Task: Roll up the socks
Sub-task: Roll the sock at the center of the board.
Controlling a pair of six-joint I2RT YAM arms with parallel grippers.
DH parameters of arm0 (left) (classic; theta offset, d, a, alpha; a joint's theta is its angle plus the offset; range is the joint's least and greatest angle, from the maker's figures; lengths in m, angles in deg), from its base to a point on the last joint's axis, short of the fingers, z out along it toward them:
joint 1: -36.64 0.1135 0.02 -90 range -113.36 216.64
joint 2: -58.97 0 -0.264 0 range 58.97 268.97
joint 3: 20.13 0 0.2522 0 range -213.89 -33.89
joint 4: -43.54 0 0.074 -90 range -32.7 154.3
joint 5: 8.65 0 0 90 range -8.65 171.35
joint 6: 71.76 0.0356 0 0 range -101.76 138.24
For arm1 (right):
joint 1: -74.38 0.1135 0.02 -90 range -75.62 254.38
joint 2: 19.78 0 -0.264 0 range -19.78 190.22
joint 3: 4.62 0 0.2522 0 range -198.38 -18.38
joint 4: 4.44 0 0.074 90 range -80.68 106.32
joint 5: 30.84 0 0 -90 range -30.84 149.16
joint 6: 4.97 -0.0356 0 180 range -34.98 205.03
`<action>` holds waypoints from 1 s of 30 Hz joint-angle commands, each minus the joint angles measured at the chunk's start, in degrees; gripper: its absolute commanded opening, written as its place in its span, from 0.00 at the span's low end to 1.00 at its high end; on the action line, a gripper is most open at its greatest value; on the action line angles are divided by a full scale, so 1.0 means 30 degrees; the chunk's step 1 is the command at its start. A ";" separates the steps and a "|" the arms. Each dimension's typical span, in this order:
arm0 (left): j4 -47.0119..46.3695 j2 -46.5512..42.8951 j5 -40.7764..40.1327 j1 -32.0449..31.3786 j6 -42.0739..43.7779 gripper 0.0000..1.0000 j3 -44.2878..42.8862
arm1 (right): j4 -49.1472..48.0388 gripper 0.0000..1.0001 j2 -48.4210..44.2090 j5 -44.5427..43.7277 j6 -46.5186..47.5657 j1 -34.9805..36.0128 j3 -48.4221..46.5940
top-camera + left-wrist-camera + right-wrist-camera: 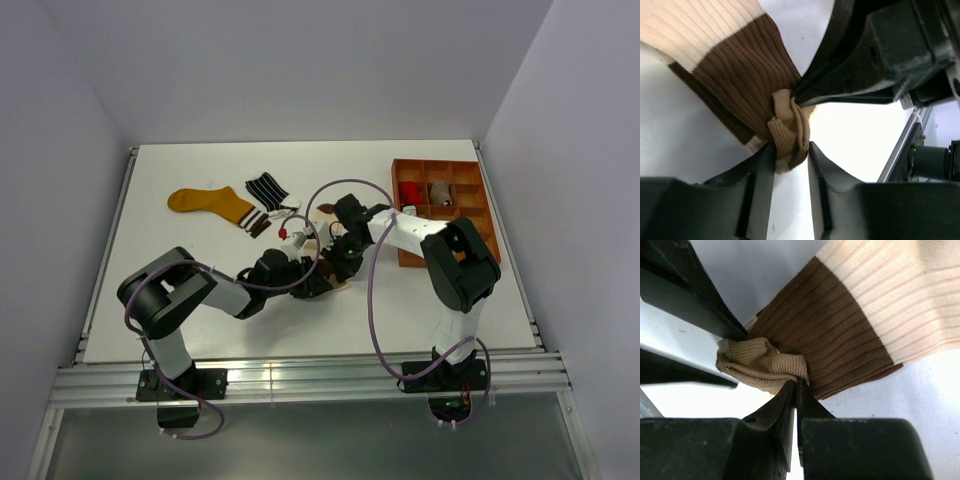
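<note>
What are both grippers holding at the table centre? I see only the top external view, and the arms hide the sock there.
Observer: In the left wrist view, the left gripper pinches a tan bunch of fabric at the brown band of the cream sock.
Operator: And the right one?
Observer: The right wrist view shows the right gripper shut on the same bunch's edge.
Operator: Is the sock rolled already?
Observer: No; beyond the bunch it lies flat on the table.

This is a robotics lab cell: a white table [300,335] walled by plain grey panels [300,60], aluminium rails [320,378] at its edge bearing two cabled robot arms [170,295].
</note>
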 commanded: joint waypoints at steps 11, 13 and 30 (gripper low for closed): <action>0.0841 0.1572 0.0671 0.0324 -0.3161 0.00 -0.0673 | 0.0308 0.05 0.1130 -0.1717 0.0042 -0.0246 0.0765; 0.1536 0.2010 0.1402 0.0704 -0.4008 0.00 -0.0817 | 0.0191 0.06 0.1041 -0.1453 -0.0134 -0.0421 0.0678; 1.0706 0.3653 0.4949 0.2725 -0.5715 0.00 -0.3631 | -0.1567 0.36 -0.3292 0.1095 0.0128 -0.2735 0.1877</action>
